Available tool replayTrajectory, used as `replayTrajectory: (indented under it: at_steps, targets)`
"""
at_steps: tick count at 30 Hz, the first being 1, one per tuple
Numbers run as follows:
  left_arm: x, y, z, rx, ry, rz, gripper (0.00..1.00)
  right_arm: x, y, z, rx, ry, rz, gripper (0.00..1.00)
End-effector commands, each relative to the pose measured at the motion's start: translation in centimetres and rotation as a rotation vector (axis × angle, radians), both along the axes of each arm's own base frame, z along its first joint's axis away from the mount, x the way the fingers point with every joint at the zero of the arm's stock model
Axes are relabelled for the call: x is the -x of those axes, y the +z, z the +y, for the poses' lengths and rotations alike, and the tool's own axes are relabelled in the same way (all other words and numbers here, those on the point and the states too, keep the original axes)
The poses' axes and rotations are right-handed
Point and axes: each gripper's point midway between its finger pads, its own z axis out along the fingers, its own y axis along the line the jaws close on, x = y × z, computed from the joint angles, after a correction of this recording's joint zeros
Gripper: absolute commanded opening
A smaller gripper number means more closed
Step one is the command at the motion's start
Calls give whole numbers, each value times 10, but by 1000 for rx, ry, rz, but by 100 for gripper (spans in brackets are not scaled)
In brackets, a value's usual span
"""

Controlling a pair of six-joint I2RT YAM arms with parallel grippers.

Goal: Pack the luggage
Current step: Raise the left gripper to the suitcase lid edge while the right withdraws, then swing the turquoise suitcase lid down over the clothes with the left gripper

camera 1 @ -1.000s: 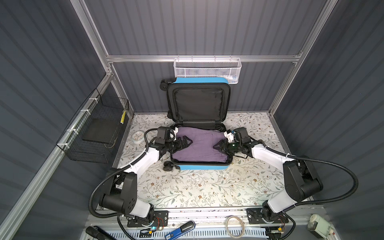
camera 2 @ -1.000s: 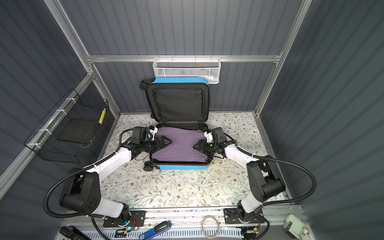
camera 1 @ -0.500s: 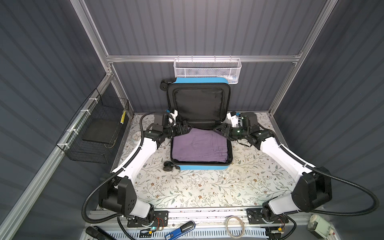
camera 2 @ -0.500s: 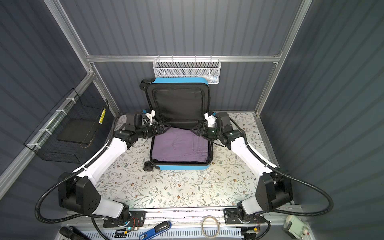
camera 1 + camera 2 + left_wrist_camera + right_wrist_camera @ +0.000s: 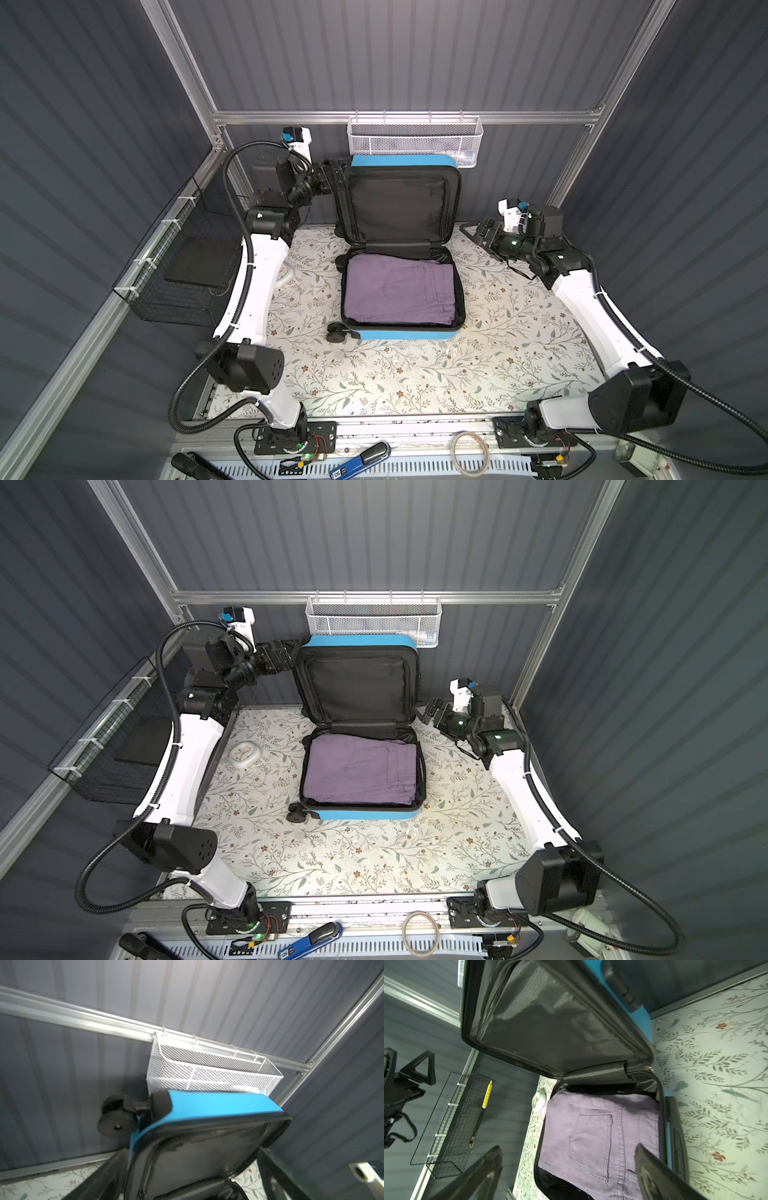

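Observation:
The blue luggage [image 5: 401, 333] [image 5: 361, 814] lies open on the table, its black-lined lid [image 5: 399, 208] [image 5: 550, 1022] standing upright against the back wall. Folded purple trousers [image 5: 399, 291] [image 5: 359, 771] [image 5: 591, 1126] fill the lower half. My left gripper [image 5: 332, 176] [image 5: 286, 654] [image 5: 187, 1167] is raised, open, beside the lid's upper left corner and its wheel [image 5: 117, 1120]; whether it touches the lid I cannot tell. My right gripper [image 5: 478, 232] [image 5: 430, 712] [image 5: 569, 1167] hangs open just right of the hinge, holding nothing.
A white mesh basket [image 5: 415, 141] [image 5: 207, 1072] hangs on the back rail right above the lid. A black wire basket [image 5: 187, 266] [image 5: 460, 1126] holding a yellow pen [image 5: 487, 1095] hangs on the left wall. A small white clock [image 5: 245, 754] [image 5: 538, 1099] lies left of the luggage.
Both grippers left the trousers and pulled out of the luggage. The left rose to the lid's upper corner; the right backed off to the right and opened wider.

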Motion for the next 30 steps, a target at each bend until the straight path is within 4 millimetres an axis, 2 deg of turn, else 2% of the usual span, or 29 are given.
replayTrajectory:
  at_steps: [1,5,10,14,20,27,28,30]
  targets:
    - [-13,-16,-17,-26,-123,48,100,4,-2,-11,-14,-26,18,99]
    - [-30,-15,-29,-28,-198,29,100,5,-8,-22,-11,-50,33,99]
    - [-47,-28,-39,-19,-252,29,100,11,-18,-33,-12,-71,52,99]
    - [-46,-34,-50,7,-328,37,100,14,-24,-42,-14,-91,66,99]
    - [-26,-46,-58,0,-411,71,100,17,-28,-51,-23,-115,73,99]
    - [16,-57,-61,8,-479,105,100,17,-30,-56,-31,-133,80,99]
    - [22,-64,-61,9,-481,121,100,17,-31,-56,-32,-136,83,99]
    - [40,-63,-58,12,-477,114,100,18,-32,-57,-36,-142,83,99]
